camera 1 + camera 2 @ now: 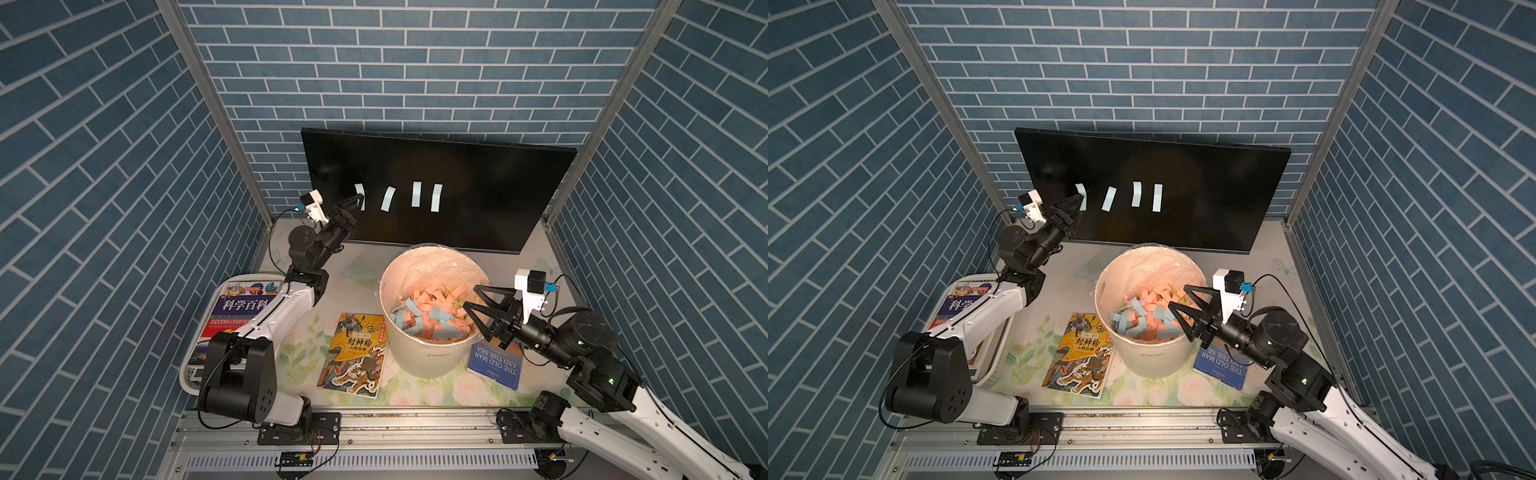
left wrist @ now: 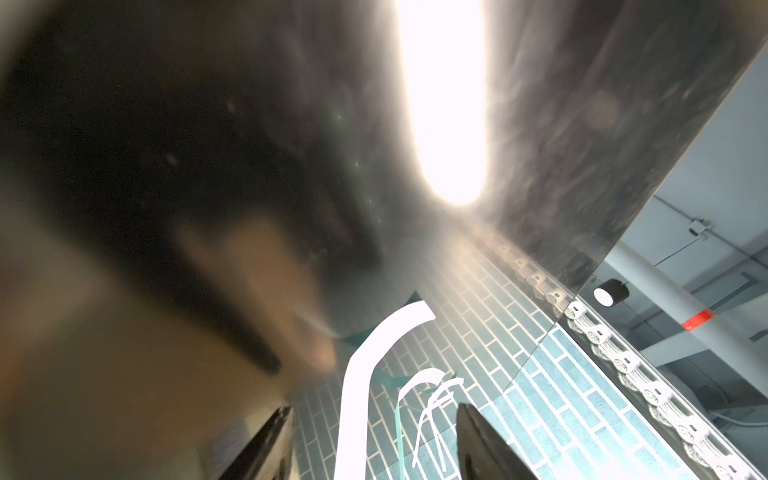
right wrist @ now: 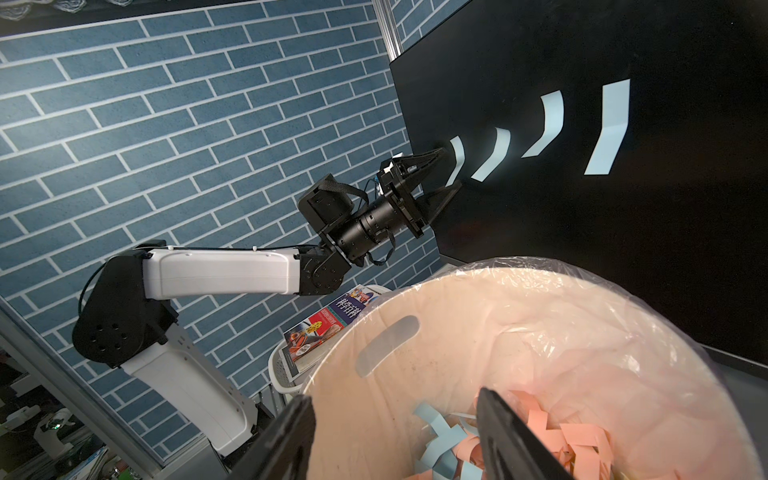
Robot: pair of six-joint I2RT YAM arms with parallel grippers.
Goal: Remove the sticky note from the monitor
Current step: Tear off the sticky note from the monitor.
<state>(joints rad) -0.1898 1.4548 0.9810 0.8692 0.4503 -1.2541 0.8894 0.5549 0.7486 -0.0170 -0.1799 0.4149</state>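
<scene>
My left gripper (image 3: pixel 452 168) was up at the screen, its jaws spread, one finger on each side of the leftmost sticky note (image 3: pixel 457 151). In my left wrist view that pale strip (image 2: pixel 357 386) curled off the glass between my two dark fingertips (image 2: pixel 486 444), with a gap on both sides. I could not tell whether either tip touched the paper. The note was stuck on the monitor (image 1: pixel 478 199), in the left part of the dark glass, with its free end bowing away from it. In both top views my fingers covered part of it.

Three more notes (image 1: pixel 416 194) sat in a row beside it on the same screen, all pale blue-white, none of them touched. The monitor stood at the back of the table (image 1: pixel 307 332), leaning towards the blue brick wall.

My right gripper (image 1: pixel 471 296) hung over the near right rim of the white bin (image 1: pixel 428 357), its jaws apart and nothing between them. The lined bin stood in front of the monitor, with pink and blue paper strips (image 1: pixel 432 320) in it.

A yellow book (image 1: pixel 353 353) lay flat just left of the bin, and a blue book (image 1: pixel 494 365) lay under my right wrist. A basket (image 1: pixel 187 374) of books sat at the table's left edge, under my left arm.
</scene>
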